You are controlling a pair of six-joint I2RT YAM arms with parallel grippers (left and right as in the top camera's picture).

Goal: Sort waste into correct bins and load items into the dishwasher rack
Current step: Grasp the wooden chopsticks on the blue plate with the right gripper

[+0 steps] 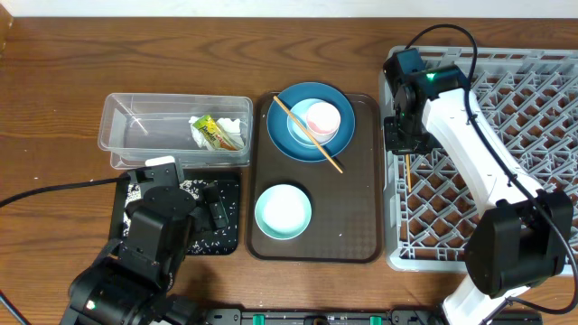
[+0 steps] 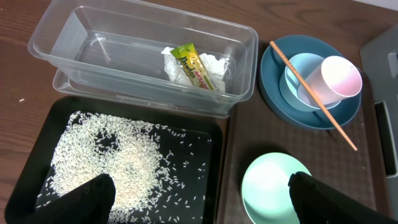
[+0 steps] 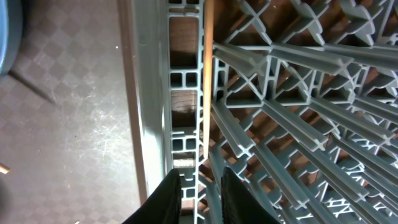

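The right gripper (image 3: 199,177) hangs low over the rack (image 1: 394,244), just right of the brown tray (image 1: 357,217). Its jaws are only a little apart and a chopstick (image 3: 207,93) ends short of the gap between them. The pads have let it go. It lies along the rack wall nearest the brown tray, I'd guess because the lattice channel there keeps so thin a stick from slipping through. On the far end of the brown tray sits the blue plate (image 1: 282,135), with the light-blue bowl (image 2: 298,74) on it and the pink-white cup (image 2: 341,78) tipped into that bowl. A second chopstick (image 2: 311,102) lies slantwise across their rims, easy to pinch. The mint bowl (image 1: 283,210) stands alone on the near end. Left of the brown tray's far half, the clear tub (image 1: 107,126) holds the wrapper (image 2: 196,65) and the tissue (image 2: 174,71), dry rubbish kept together. Left of its near half, the black tray (image 2: 25,168) holds the rice (image 2: 112,162). The left gripper (image 2: 202,199) hovers over that tray's edge, jaws wide and empty, seemingly parked clear of the work.
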